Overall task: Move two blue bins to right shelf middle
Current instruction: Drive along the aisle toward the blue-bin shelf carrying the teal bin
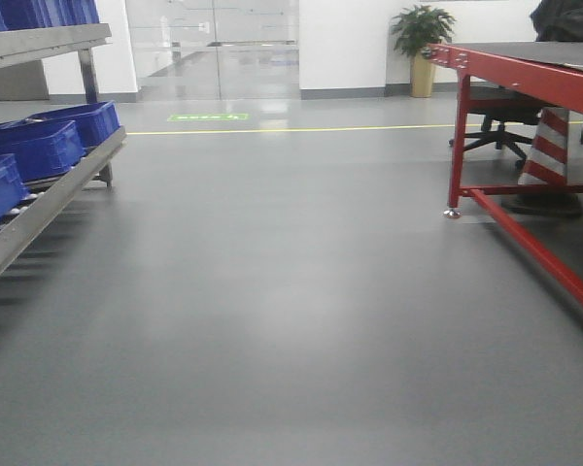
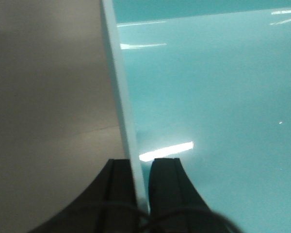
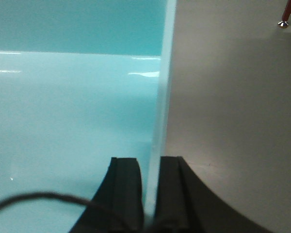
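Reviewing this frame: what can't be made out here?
- Wrist views: whether left gripper and right gripper hold one blue bin or two nested; the framing shows only a wall and inside.
- Front view: bin and arms fall outside the frame.
- Front view: rack cut off by left edge.

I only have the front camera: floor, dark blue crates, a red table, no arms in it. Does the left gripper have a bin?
Observer: Yes. The left gripper is shut on the side of a pale blue bin, one finger inside and one outside.
Operator: And the right?
Observer: The right gripper is shut on a pale blue bin wall too, with the interior on its left.
Operator: Anything inside?
Observer: Nothing shows on the part of the interior that the wrist views catch.
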